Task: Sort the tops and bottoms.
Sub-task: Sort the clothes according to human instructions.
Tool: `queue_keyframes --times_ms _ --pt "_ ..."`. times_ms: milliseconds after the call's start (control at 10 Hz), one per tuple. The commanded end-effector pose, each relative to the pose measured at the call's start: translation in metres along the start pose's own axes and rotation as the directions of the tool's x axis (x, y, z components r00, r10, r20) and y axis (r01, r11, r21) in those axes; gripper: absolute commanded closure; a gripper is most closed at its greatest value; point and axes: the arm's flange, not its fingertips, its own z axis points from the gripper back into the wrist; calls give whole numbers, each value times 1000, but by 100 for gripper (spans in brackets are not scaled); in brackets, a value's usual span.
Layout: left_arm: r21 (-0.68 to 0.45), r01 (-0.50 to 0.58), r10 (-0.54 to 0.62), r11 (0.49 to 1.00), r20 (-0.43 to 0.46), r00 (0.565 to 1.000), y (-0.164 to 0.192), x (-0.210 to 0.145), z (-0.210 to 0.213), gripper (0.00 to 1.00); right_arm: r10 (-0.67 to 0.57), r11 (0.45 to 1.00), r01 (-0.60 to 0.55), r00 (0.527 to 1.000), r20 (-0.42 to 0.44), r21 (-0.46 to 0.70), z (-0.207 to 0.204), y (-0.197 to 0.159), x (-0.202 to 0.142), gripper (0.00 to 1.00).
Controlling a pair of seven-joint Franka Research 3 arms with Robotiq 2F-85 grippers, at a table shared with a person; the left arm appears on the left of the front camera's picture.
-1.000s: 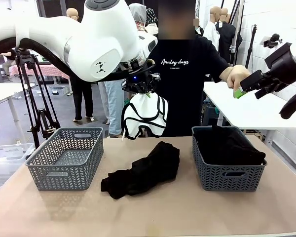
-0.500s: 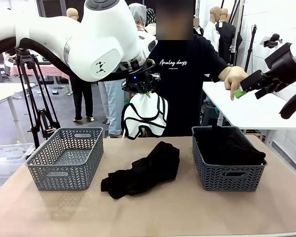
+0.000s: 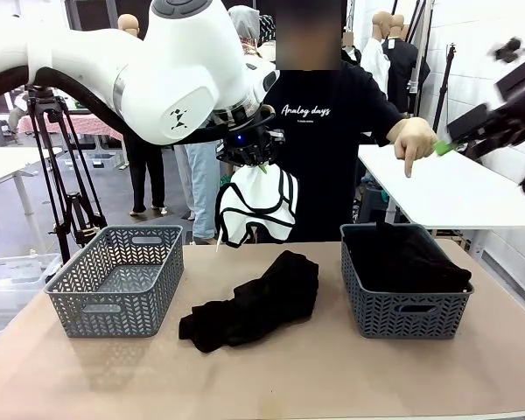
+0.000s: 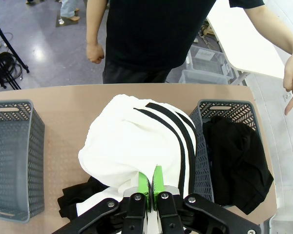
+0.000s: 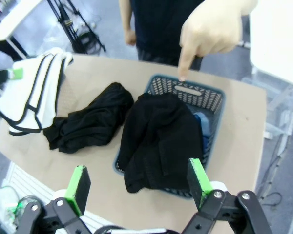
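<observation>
My left gripper (image 3: 261, 166) is shut on a white garment with black stripes (image 3: 255, 207), holding it in the air above the table's far edge; its green pads (image 4: 152, 181) pinch the cloth (image 4: 132, 146). A black garment (image 3: 254, 302) lies crumpled mid-table (image 5: 88, 118). The right basket (image 3: 404, 293) holds black clothing (image 5: 158, 136). The left basket (image 3: 114, 278) shows nothing inside. My right gripper (image 5: 139, 183) is open, high above the right basket, its green pad (image 3: 444, 147) seen at upper right. The person's hand (image 3: 416, 140) points a finger down toward the right basket (image 5: 188, 90).
The person in a black T-shirt (image 3: 328, 131) stands at the far side of the table. A white table (image 3: 446, 188) stands behind on the right, a tripod (image 3: 70, 192) at the left.
My right arm has risen and moved to the right, away from the person's hand. The hand now points a finger downward. My left gripper and the white garment stay still.
</observation>
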Motion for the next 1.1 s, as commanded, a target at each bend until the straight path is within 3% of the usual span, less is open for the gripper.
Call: queue_keyframes --times_ms 0,100,400,500,600,1000 --pt "6 6 -6 1000 -3 1000 -2 5 2 100 -53 998 53 998 26 -28 47 -25 -13 0" --pt "6 6 -6 1000 -3 1000 -2 5 2 100 -75 996 75 997 5 -40 66 -37 -21 0" --pt "-1 0 0 1000 0 1000 0 0 0 100 -88 996 90 995 -55 22 52 -52 -29 0" --pt "-23 4 -5 1000 -11 1000 -11 3 -2 100 -73 984 79 996 -44 158 34 -58 -26 0" --pt "-63 17 -19 998 -28 999 -25 7 -5 100 -106 994 105 994 -16 -11 68 -54 -34 0" --pt "-203 121 -123 972 3 992 -96 21 0 100 -106 994 105 994 -16 -11 68 -54 -34 0"
